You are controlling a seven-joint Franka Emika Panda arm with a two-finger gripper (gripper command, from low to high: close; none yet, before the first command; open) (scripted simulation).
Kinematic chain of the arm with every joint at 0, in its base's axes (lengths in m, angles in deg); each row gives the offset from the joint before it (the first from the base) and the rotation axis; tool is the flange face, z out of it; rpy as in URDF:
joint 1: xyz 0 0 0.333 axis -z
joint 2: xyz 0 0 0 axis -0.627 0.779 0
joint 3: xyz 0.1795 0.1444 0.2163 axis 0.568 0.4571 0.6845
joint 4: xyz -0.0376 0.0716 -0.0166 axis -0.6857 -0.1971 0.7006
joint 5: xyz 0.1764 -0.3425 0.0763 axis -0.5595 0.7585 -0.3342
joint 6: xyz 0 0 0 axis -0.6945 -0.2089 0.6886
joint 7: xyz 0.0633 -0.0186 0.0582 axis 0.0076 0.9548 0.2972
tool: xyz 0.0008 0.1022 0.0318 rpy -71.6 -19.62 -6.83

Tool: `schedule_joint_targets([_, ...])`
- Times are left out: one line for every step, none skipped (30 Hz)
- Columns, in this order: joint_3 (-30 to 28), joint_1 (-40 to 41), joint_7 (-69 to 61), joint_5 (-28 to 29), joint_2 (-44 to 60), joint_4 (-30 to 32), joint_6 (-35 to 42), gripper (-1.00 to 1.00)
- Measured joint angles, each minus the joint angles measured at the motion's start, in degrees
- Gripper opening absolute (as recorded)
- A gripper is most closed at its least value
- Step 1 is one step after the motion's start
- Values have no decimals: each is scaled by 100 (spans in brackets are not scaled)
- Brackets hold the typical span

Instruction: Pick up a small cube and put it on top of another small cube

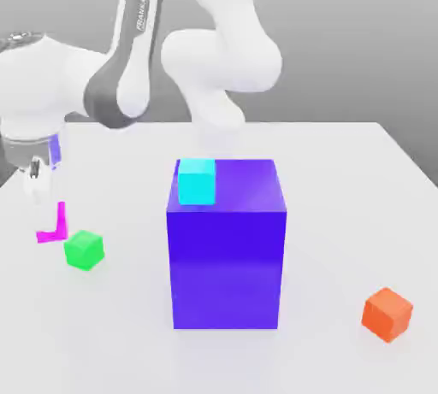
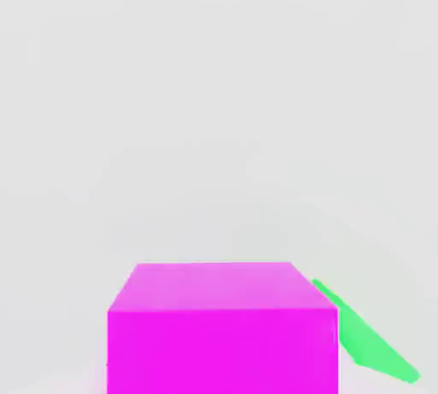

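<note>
The small cube (image 1: 60, 221), bright magenta, sits on the white table at the exterior view's left. Only an L-shaped strip of it shows past a pale finger. My gripper (image 1: 47, 220) reaches down over it from the hand above and stands shut on it, at table height. In the hand view the small cube (image 2: 222, 332) looms close. The other small cube (image 1: 84, 249), bright green, rests on the table just beside the magenta one, toward the exterior view's right and front, and its edge (image 2: 364, 345) peeks out in the hand view.
A big purple-blue block (image 1: 227, 255) stands mid-table with a cyan cube (image 1: 197, 180) on its top corner. An orange cube (image 1: 387, 314) lies at the front right of the exterior view. The table (image 1: 342, 170) is white.
</note>
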State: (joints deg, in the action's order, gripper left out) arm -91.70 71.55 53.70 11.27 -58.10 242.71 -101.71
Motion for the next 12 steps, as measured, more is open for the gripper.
schedule_joint_targets([-76,109,-104,63,-215,213,1,-100])
schedule_joint_targets([-136,137,-186,58,-235,321,-88,-100])
schedule_joint_targets([-180,124,-255,11,-144,371,-230,-100])
schedule_joint_targets([-220,83,-333,-73,4,392,-397,-100])
schedule_joint_targets([-254,31,-417,-181,181,399,-579,-100])
schedule_joint_targets([-309,-51,-503,-299,374,399,-768,-100])
schedule_joint_targets([-319,-105,-624,-473,577,396,-962,-100])
schedule_joint_targets([-317,-166,-771,-686,786,391,-1158,-100])
schedule_joint_targets([-267,-221,-950,-947,998,385,-1353,-100])
schedule_joint_targets([-178,-218,-1124,-1199,1180,378,-1517,100])
schedule_joint_targets([-177,-200,-1124,-1198,1180,378,-1517,100])
schedule_joint_targets([-177,-165,-1124,-1198,1180,378,-1517,100])
